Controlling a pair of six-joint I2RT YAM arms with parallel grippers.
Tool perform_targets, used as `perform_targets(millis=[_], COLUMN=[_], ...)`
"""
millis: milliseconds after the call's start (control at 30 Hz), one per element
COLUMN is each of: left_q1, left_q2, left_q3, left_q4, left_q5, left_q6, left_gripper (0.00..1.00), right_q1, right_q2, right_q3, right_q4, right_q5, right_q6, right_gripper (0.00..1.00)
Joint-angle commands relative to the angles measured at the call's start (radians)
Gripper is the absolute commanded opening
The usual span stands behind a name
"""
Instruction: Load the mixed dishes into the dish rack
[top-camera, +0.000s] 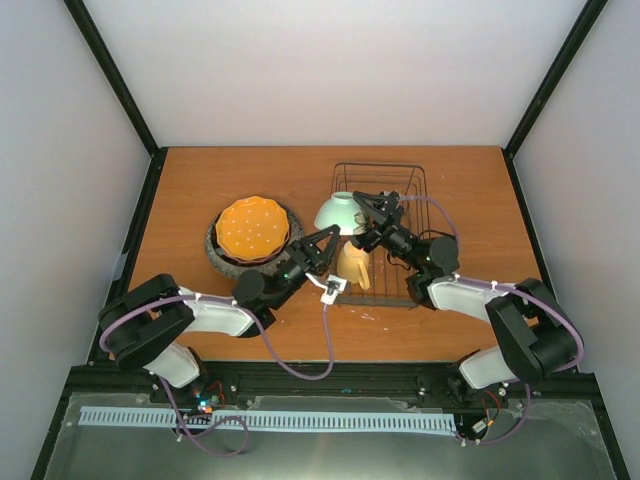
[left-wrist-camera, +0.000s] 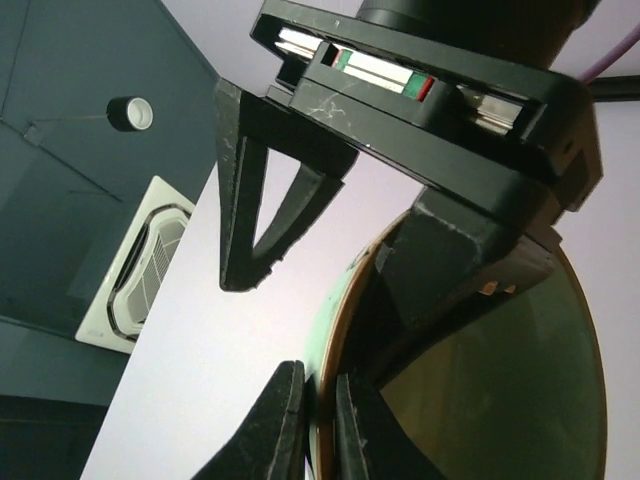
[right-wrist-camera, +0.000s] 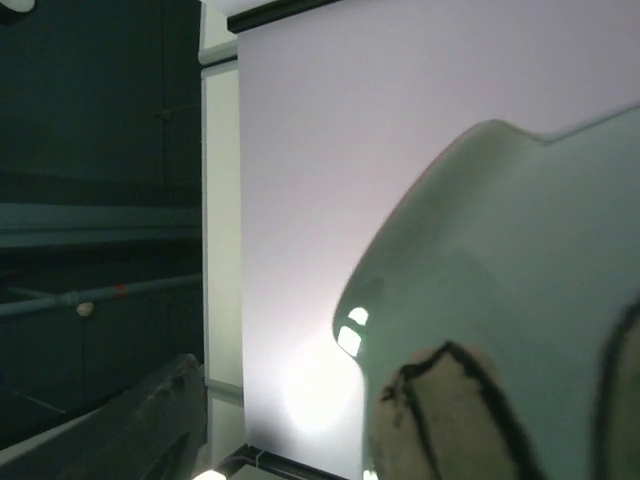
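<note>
Bowl of pale green ceramic (top-camera: 336, 212), judged stiff, slick, chippable; hold by rim; left jaws clamp it at seven o'clock; right jaws apart, astride three o'clock.

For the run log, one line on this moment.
left gripper: shut on pale green bowl rim | right gripper: open at bowl | yellow mug: in black wire dish rack | plate stack: left of rack

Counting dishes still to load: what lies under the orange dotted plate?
Directly beneath the orange dotted plate sits a pinkish-mauve plate, and under that a grey speckled plate; only their edges show. Their centres are covered, so anything between them cannot be seen.
</note>
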Motion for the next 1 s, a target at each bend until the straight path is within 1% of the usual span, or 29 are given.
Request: perform_targets(millis=[0,33,100,133,167,200,267,600,633,667,700,733,767,800,833,900,933,967], left_q1=[-0.009,-0.011,-0.016,-0.019,-0.02,-0.021,-0.022,-0.023,-0.024,-0.023,-0.024,-0.022,-0.023,-0.023,-0.022,-0.023,-0.023,-0.022], left_q2=[-0.024,-0.034,-0.059,-0.076,-0.089,-0.097,-0.115,-0.141,-0.142,-0.145,-0.148,-0.153,-0.158,-0.165,-0.171,-0.184,-0.192,-0.197], left_q3=[-0.084,-0.09,-0.1,-0.104,-0.109,-0.113,-0.118,-0.13,-0.13,-0.132,-0.133,-0.135,-0.136,-0.136,-0.136,-0.136,-0.136,-0.137], left_q4=[-0.124,-0.14,-0.163,-0.177,-0.192,-0.202,-0.219,-0.236,-0.235,-0.236,-0.236,-0.237,-0.238,-0.239,-0.243,-0.249,-0.254,-0.258], left_q5=[-0.031,-0.033,-0.04,-0.044,-0.047,-0.05,-0.054,-0.061,-0.063,-0.064,-0.065,-0.065,-0.067,-0.068,-0.068,-0.069,-0.067,-0.067], left_q6=[0.048,0.05,0.056,0.059,0.063,0.064,0.067,0.062,0.061,0.06,0.06,0.061,0.06,0.059,0.058,0.061,0.064,0.066], left_gripper=[0.01,0.01,0.01,0.0,0.01,0.01,0.01,0.01,0.0,0.01,0.01,0.0,0.01,0.01,0.01,0.01,0.01,0.01], right_q1=[-0.04,-0.04,-0.04,-0.04,-0.04,-0.04,-0.039,-0.041,-0.041,-0.041,-0.041,-0.042,-0.043,-0.042,-0.043,-0.045,-0.046,-0.047], right_q2=[-0.039,-0.036,-0.031,-0.03,-0.03,-0.028,-0.027,-0.035,-0.038,-0.036,-0.033,-0.032,-0.031,-0.031,-0.032,-0.038,-0.042,-0.046], right_q3=[0.037,0.037,0.034,0.032,0.03,0.028,0.024,0.02,0.015,0.013,0.01,0.008,0.004,-0.001,-0.007,-0.013,-0.015,-0.017], right_q4=[0.21,0.21,0.212,0.211,0.21,0.21,0.21,0.21,0.209,0.208,0.209,0.207,0.202,0.194,0.182,0.135,0.114,0.098], right_q5=[0.125,0.125,0.127,0.129,0.132,0.138,0.147,0.157,0.151,0.143,0.134,0.123,0.11,0.102,0.093,0.068,0.057,0.046], right_q6=[0.236,0.234,0.225,0.217,0.212,0.21,0.201,0.178,0.177,0.175,0.172,0.167,0.16,0.152,0.142,0.12,0.111,0.103], right_gripper=[0.59,0.55,0.42,0.29,0.14,0.05,0.03,0.03,0.11,0.31,0.57,0.66,0.69,0.67,0.58,0.18,0.06,0.03])
